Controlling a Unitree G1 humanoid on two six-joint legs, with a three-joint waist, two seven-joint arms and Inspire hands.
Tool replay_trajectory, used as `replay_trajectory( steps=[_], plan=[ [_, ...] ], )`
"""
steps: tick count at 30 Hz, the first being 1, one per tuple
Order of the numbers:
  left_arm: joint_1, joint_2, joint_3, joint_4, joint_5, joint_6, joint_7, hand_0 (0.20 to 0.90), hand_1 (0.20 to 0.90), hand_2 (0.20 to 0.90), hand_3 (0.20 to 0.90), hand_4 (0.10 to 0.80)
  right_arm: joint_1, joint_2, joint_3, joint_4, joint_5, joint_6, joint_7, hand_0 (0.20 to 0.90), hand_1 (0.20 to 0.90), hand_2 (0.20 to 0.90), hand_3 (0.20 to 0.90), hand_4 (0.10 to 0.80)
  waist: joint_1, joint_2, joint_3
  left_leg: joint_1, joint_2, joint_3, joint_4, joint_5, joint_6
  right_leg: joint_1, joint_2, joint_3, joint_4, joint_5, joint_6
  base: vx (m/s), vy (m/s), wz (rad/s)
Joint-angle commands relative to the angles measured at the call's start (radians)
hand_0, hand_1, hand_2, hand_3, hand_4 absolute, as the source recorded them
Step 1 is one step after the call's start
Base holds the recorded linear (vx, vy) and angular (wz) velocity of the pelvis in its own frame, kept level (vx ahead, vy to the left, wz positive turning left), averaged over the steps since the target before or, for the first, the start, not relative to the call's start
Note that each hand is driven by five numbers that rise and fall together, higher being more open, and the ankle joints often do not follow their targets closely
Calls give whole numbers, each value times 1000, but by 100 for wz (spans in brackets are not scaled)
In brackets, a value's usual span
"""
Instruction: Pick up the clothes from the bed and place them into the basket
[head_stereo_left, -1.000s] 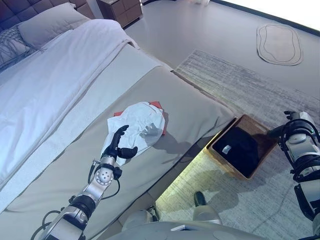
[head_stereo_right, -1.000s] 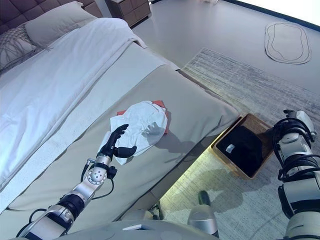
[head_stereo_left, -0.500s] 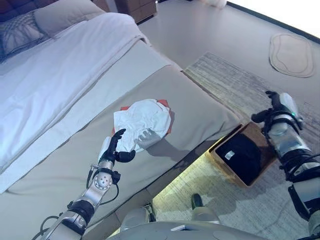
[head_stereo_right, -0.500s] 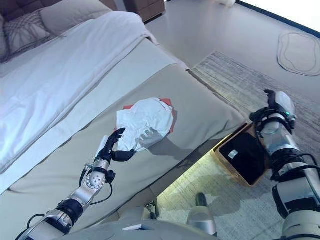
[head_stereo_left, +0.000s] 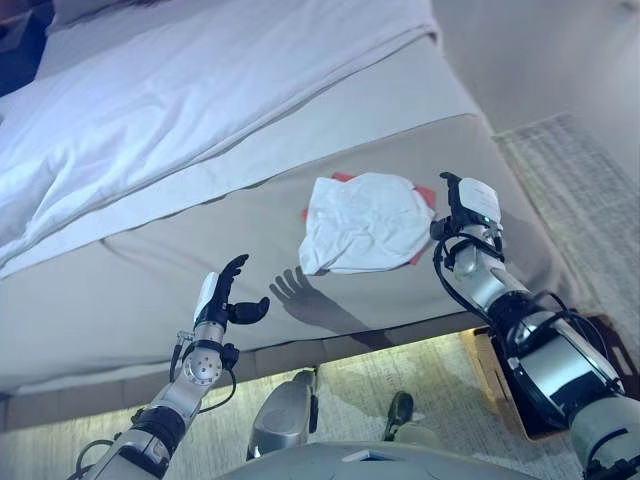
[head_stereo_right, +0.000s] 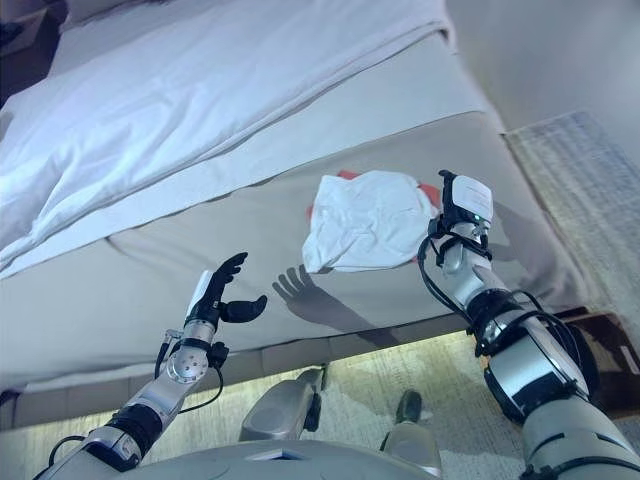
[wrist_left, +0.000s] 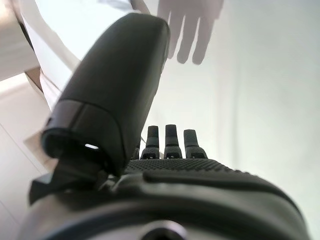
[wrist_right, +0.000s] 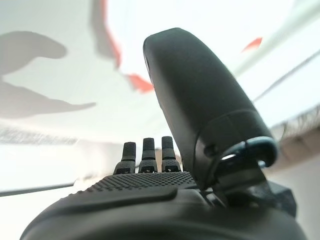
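A crumpled white garment (head_stereo_left: 365, 222) lies on the grey bed cover (head_stereo_left: 120, 290), on top of a red cloth (head_stereo_left: 425, 195) whose edges stick out. My right hand (head_stereo_left: 465, 205) is open, just right of the garment at its edge; its wrist view shows its straight fingers (wrist_right: 145, 150) over the cover, with the red cloth (wrist_right: 140, 82) past them. My left hand (head_stereo_left: 222, 298) is open and empty, held above the bed's front edge, apart from the garment and to its left. The basket (head_stereo_left: 495, 370) stands on the floor at the lower right, mostly hidden behind my right arm.
A white duvet (head_stereo_left: 200, 90) covers the far side of the bed. A grey rug (head_stereo_left: 590, 190) lies on the floor to the right of the bed, and the basket stands on it close to the bed's side.
The camera has swung towards the bed. My right hand has come up from beside the basket to the garment's right edge. My left hand now stands apart from the garment.
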Motion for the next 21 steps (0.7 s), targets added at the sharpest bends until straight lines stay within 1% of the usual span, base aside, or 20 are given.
replay_trajectory(
  steps=[1,5,7,8,10,11,12,13,17,21],
  plan=[
    [-103,67,2,-94,-39,-101,19,900,900,900,900,800,-203,-57,79,-36,-68,-24,-16,900,900,900,900,800,37,-19,82,-54,-26,-54,262,-230,11,-105,-79,13,174,4,-67,-15,39,13],
    [-101,86,3,-128,-57,-126,28,900,900,900,900,800,-283,-58,133,-26,-101,36,3,900,900,900,900,800,70,-5,134,-119,-52,-70,310,-232,24,-160,-91,-1,219,3,-66,-40,40,18],
    [-102,95,9,-155,-61,-135,24,900,900,900,900,800,-330,-64,154,-8,-100,80,30,900,900,900,900,800,87,1,160,-152,-71,-68,343,-241,35,-197,-100,-9,263,-8,-65,-77,52,23],
    [-108,99,11,-176,-69,-140,26,900,900,900,900,800,-368,-64,170,21,-101,99,47,900,900,900,900,800,98,7,179,-183,-87,-65,377,-249,44,-230,-107,-18,306,-16,-66,-87,61,23],
    [-112,102,13,-198,-80,-146,32,900,900,900,900,800,-400,-60,184,64,-95,121,65,900,900,900,900,800,107,12,197,-223,-103,-60,426,-266,56,-271,-118,-20,358,-28,-67,-72,65,24],
    [-113,103,14,-202,-83,-147,33,900,900,900,900,800,-404,-58,185,70,-96,133,74,900,900,900,900,800,109,12,198,-233,-105,-58,436,-270,59,-284,-121,-19,371,-32,-67,18,40,17],
    [-109,104,14,-216,-86,-150,38,900,900,900,900,800,-408,-51,192,94,-92,154,84,900,900,900,900,800,115,13,199,-248,-109,-57,468,-303,59,-306,-127,-9,412,-57,-61,27,29,14],
    [-106,106,15,-236,-89,-151,41,900,900,900,900,800,-413,-48,194,116,-93,172,96,900,900,900,900,800,120,17,199,-278,-113,-54,499,-315,64,-335,-131,-6,445,-64,-63,22,30,13],
    [-101,116,15,-291,-110,-154,54,900,900,900,900,800,-435,-49,192,168,-88,203,126,900,900,900,900,800,129,31,199,-352,-122,-47,567,-344,80,-411,-140,0,517,-83,-70,-33,45,8],
    [-90,111,-1,-322,-107,-151,77,900,900,900,900,800,-466,-48,193,233,-100,259,181,900,900,900,900,800,138,47,199,-429,-124,-35,637,-363,86,-482,-146,9,586,-96,-77,-36,24,-3]
  ],
)
